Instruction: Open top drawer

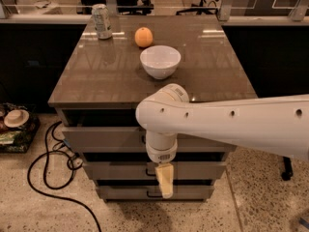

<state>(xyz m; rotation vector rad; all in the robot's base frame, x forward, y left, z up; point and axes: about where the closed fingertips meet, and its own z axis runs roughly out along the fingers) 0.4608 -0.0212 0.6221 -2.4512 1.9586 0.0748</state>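
Note:
The top drawer (104,139) is the uppermost grey-beige front under the brown tabletop (106,76), with a dark gap along its upper edge. My white arm (217,122) crosses in front of it from the right and hides most of its black handle. My gripper (164,180) hangs pointing down from the wrist. It is in front of the middle drawer (113,170), below the top drawer's front, with its yellowish tip reaching toward the bottom drawer (123,192).
On the tabletop stand a white bowl (160,61), an orange (143,36) and a soda can (102,21). A black cable (46,178) loops on the floor left of the cabinet, beside a box of clutter (14,127). A chair base (287,168) is at the right.

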